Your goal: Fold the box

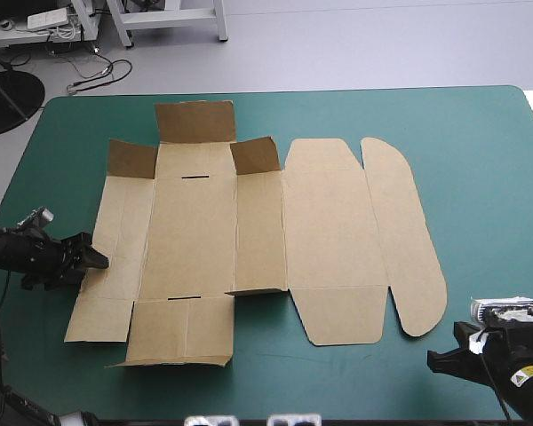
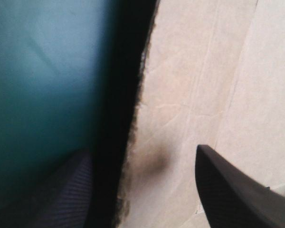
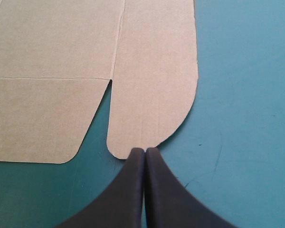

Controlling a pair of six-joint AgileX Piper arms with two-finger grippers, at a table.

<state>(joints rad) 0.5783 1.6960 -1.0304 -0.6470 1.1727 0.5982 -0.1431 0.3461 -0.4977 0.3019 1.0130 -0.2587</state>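
The brown box (image 1: pixel 258 240) lies spread out as a cut sheet across the middle of the teal-green table. Three small flaps at its far left end stand tilted up, and the near-left flap curls slightly. My left gripper (image 1: pixel 96 258) is at the sheet's left edge, open. In the left wrist view the left gripper (image 2: pixel 142 154) straddles that edge of the box (image 2: pixel 204 71), one finger over the board, the other on the cover side. My right gripper (image 1: pixel 435 359) sits near the table's front right corner. In its own view the right gripper (image 3: pixel 145 151) is shut, its tip not touching the box's rounded flap (image 3: pixel 152 71).
The teal-green cover (image 1: pixel 480 177) lies bare to the right of the sheet and along the front edge. The rounded lid flap (image 1: pixel 409 240) is the sheet's rightmost part. The sheet's left edge casts a dark shadow (image 2: pixel 118 118), so it is slightly lifted.
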